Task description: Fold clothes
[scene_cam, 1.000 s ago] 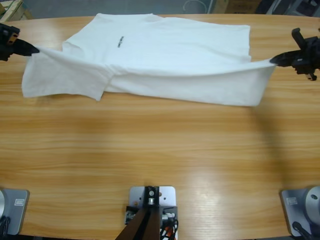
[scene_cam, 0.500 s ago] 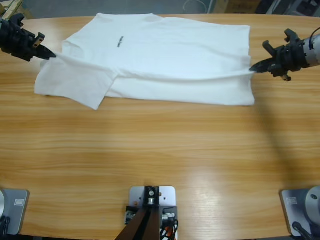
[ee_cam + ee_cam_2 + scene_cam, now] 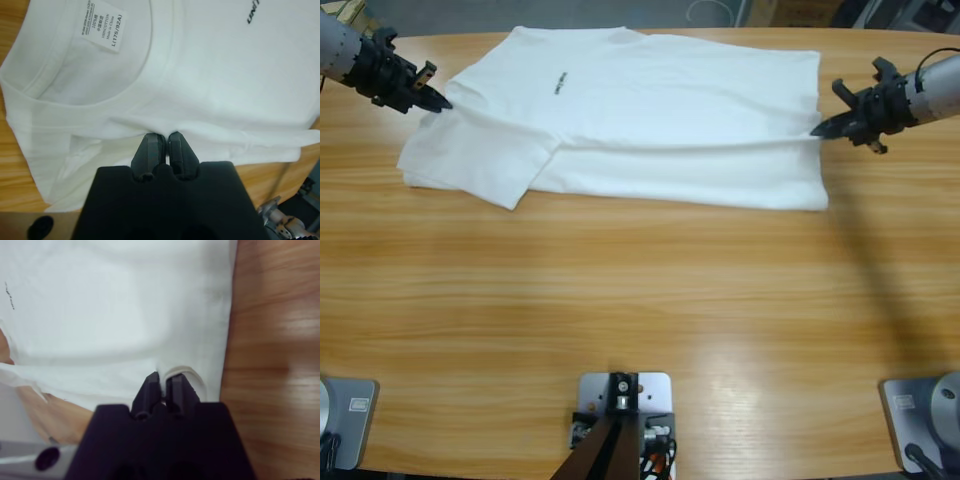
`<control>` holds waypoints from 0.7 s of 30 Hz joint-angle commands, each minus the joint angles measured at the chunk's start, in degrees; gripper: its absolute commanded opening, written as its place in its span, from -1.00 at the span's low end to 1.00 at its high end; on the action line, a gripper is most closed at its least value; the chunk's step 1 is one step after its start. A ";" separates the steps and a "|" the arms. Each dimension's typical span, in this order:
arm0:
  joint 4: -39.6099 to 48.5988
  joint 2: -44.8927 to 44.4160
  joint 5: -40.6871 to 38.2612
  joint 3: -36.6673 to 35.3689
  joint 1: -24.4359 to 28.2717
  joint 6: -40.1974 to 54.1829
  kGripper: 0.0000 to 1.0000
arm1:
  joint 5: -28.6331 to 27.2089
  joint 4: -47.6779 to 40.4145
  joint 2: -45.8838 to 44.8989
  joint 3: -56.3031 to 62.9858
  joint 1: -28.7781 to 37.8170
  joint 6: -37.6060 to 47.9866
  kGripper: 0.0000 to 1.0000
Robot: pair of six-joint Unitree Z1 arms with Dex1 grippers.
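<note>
High view first: my long wooden table (image 3: 640, 300) carries the shirt (image 3: 650, 110), spread across the far half with its long axis running left to right, collar end toward the left. Its near edge has been doubled over toward the far side, so a fold line runs along the middle of the cloth, and one sleeve (image 3: 470, 165) lies flat at the near left. The left gripper (image 3: 438, 103) sits at the shirt's left end, just beside the collar; my left wrist camera shows its jaws pressed together on a pinch of fabric below the neckline, with the care label (image 3: 102, 31) beyond. The right gripper (image 3: 820, 130) is at the opposite end, at the hem side, jaws likewise clamped on a ridge of cloth. So the shirt lies stretched between my two grippers, each about equally near its own end. I judge the next move is to open both grippers and let go of the cloth. Nothing else stands on the table to obstruct.
</note>
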 commanded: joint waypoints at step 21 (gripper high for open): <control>2.86 10.04 -1.01 -6.62 1.18 2.42 0.98 | -1.09 6.54 7.54 -8.37 -0.64 -4.32 0.91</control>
